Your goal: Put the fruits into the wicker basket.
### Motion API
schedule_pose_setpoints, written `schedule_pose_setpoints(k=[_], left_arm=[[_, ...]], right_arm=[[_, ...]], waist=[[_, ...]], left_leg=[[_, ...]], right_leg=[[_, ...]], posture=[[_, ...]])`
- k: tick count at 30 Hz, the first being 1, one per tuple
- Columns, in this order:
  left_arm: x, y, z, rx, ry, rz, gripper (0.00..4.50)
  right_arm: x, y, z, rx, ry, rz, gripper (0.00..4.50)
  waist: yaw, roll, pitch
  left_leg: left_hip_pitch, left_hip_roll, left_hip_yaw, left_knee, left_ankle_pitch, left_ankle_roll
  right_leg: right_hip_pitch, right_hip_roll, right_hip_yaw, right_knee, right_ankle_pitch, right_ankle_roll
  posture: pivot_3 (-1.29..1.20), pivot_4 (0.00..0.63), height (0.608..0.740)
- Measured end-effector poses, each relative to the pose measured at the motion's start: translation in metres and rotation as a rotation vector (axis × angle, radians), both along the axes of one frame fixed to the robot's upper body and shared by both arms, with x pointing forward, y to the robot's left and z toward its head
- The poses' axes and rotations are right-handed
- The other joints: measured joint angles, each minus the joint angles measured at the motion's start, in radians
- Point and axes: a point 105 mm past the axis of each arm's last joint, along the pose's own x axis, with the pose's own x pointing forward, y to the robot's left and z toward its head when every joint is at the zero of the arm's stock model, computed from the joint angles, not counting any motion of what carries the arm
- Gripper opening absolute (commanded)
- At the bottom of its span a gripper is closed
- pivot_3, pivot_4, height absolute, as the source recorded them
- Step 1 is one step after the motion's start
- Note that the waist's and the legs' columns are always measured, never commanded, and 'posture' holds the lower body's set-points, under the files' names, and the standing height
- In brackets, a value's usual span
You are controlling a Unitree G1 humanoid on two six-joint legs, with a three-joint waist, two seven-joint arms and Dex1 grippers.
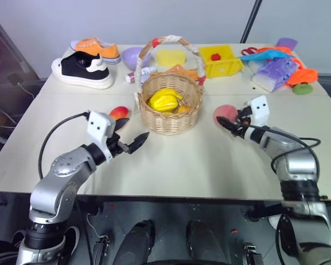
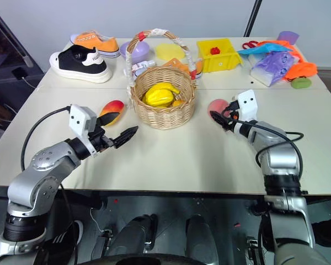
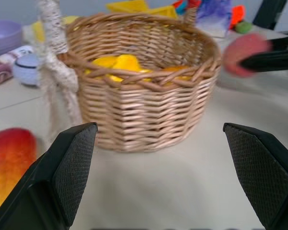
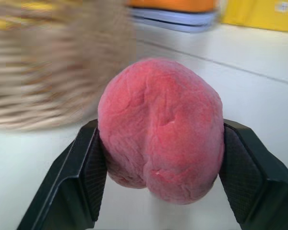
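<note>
The right gripper (image 4: 159, 158) pinches the peach (image 4: 161, 129) between its two black fingers (image 4: 89, 167), one pad pressed on each side of the fruit. Seen from the head, the peach (image 1: 225, 114) sits right of the wicker basket (image 1: 171, 105), apart from its wall, toward the right half of the table (image 1: 182, 165); it is lifted clear of the tabletop.

The left gripper (image 1: 137, 141) is spread wide with nothing between its fingers (image 3: 72, 172), pointing toward the basket from the near-left side and hovering a little short of it. The mango (image 2: 111, 112), red shading into yellow, lies on the table just left of the basket and just beyond the left gripper, touching neither.

The basket stands around the middle of the table, its arched handle (image 1: 168, 41) (wrapped in white and red tape) rising over it. Inside lie yellow fruit (image 1: 164, 100) and something orange beside them.

Along the far edge stand a black-and-white shoe (image 1: 83, 70) and an orange shoe (image 1: 95, 48) toward the far left corner, a lilac bowl (image 1: 133, 55) behind the basket, a yellow bin (image 1: 223, 61) holding a small red piece (image 1: 215, 56), and a heap of coloured items (image 1: 281, 69) toward the far right corner.
</note>
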Motion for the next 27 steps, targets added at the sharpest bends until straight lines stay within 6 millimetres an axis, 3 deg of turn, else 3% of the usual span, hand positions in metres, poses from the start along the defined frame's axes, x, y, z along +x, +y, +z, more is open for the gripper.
schedule_pose_setpoints(k=[2,5,8,10,15,21,22,24,27], left_arm=[[-0.001,0.000,0.000,-0.005,-0.016,0.005,4.50],[-0.001,0.000,0.003,-0.025,-0.049,0.016,4.50],[-0.002,0.000,0.004,-0.034,-0.063,0.022,4.50],[-0.002,-0.001,0.003,-0.030,-0.066,0.019,4.50],[-0.003,0.001,0.001,-0.043,-0.064,0.015,4.50],[-0.007,0.001,-0.006,-0.050,-0.037,-0.002,4.50],[-0.007,0.001,-0.006,-0.049,-0.038,-0.001,4.50],[-0.007,0.002,-0.006,-0.049,-0.036,0.004,4.50],[-0.007,0.004,-0.006,-0.050,-0.036,0.017,4.50]], right_arm=[[-0.022,0.029,0.028,0.036,-0.085,0.149,2.87],[-0.039,0.057,0.049,0.079,-0.130,0.277,2.87],[-0.036,0.095,0.061,0.135,-0.157,0.350,2.87],[-0.023,0.114,0.063,0.111,-0.185,0.337,2.87],[0.017,0.126,0.054,0.071,-0.212,0.223,2.87],[0.037,0.150,0.037,0.020,-0.208,0.213,2.87],[0.039,0.151,0.034,0.021,-0.205,0.209,3.71],[0.041,0.151,0.031,0.033,-0.200,0.203,4.45],[0.042,0.149,0.036,0.030,-0.221,0.202,4.45]], waist=[[0.000,0.000,0.000],[0.006,-0.001,0.000],[0.002,-0.001,-0.001],[0.003,-0.001,-0.001],[0.005,-0.001,-0.001],[-0.001,-0.001,-0.001],[-0.001,-0.001,-0.001],[0.001,-0.001,-0.001],[0.002,-0.001,-0.001]], left_leg=[[0.000,0.001,0.000,0.000,0.000,0.000],[0.000,0.000,0.000,0.001,0.000,0.000],[0.000,0.001,0.000,0.000,0.000,0.000],[0.000,0.000,0.000,0.000,0.000,0.000],[0.000,-0.001,-0.001,0.000,0.000,0.000],[0.000,0.000,-0.001,-0.001,0.000,0.000],[0.000,0.000,-0.001,-0.001,0.000,0.000],[0.000,-0.001,-0.001,-0.001,0.000,0.000],[0.000,0.000,-0.001,-0.001,0.000,0.000]], right_leg=[[0.000,0.000,0.000,0.000,0.000,0.000],[0.001,0.000,-0.001,-0.001,0.000,0.000],[0.000,0.000,0.000,0.000,0.000,0.000],[0.000,0.000,-0.001,0.000,0.000,0.000],[0.000,-0.001,-0.001,0.000,0.000,0.000],[-0.002,0.001,-0.001,0.001,0.000,0.000],[-0.002,0.001,0.000,0.001,0.000,0.000],[-0.001,0.000,0.000,0.001,0.000,0.000],[-0.002,0.000,0.000,0.001,0.000,0.000]], posture=[[0.00,0.150,0.740],[0.00,0.150,0.740],[0.00,0.150,0.740],[0.00,0.150,0.740],[0.00,0.150,0.740],[0.00,0.150,0.740],[0.00,0.150,0.740],[0.00,0.150,0.740],[0.00,0.150,0.740]])
